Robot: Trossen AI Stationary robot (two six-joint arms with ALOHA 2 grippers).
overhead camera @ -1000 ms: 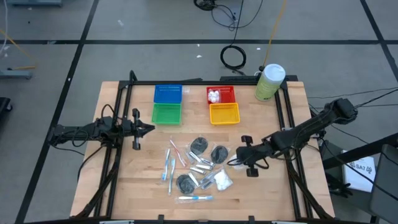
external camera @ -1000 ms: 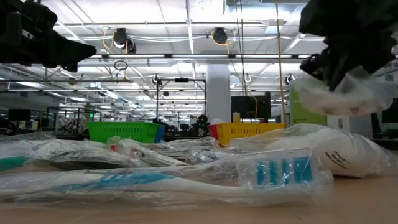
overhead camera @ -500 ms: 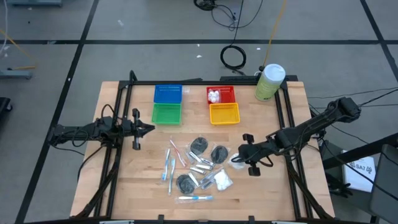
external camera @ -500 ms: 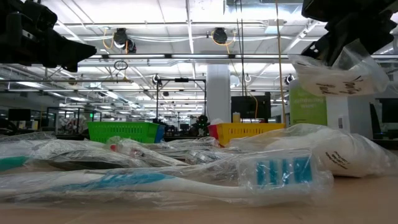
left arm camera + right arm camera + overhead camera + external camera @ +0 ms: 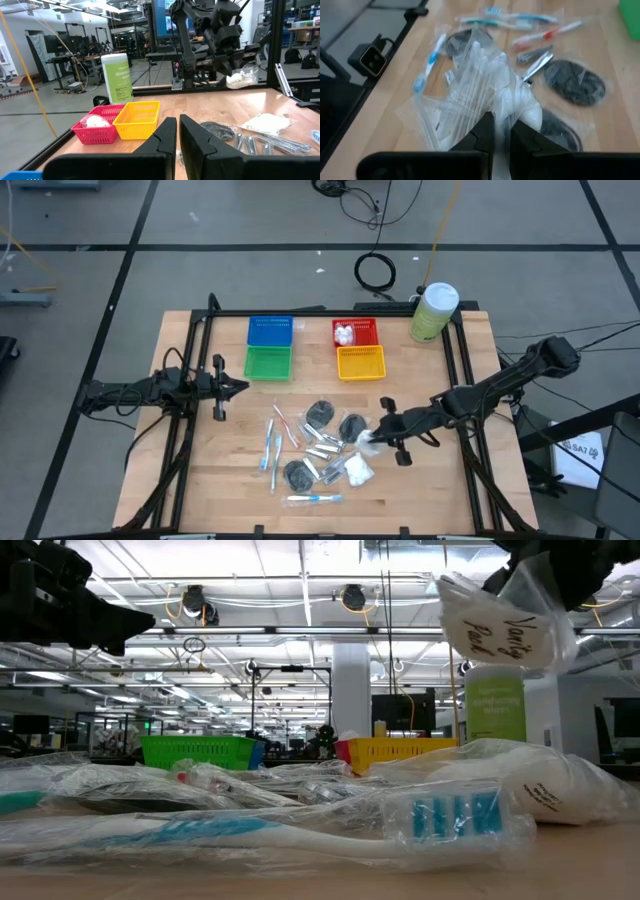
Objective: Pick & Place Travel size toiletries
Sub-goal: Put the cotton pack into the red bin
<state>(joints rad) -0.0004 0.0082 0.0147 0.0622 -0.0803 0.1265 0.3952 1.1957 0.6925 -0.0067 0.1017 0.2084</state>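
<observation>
Right gripper (image 5: 377, 432), fingers pinched tight on a white puffy packet (image 5: 367, 437) lifted clear above the toiletries pile (image 5: 315, 448) at the table's (image 5: 190, 480) centre; left gripper (image 5: 238, 387), fingers closed and empty, beside the green basket (image 5: 267, 363).

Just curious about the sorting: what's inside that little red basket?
The red basket holds white puffy packets against one end. Whether anything lies beneath them cannot be seen; they cover that part of the floor.

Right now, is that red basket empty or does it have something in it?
Not empty. The red basket holds a white puffy packet, visible from above and in the left wrist view.
</observation>
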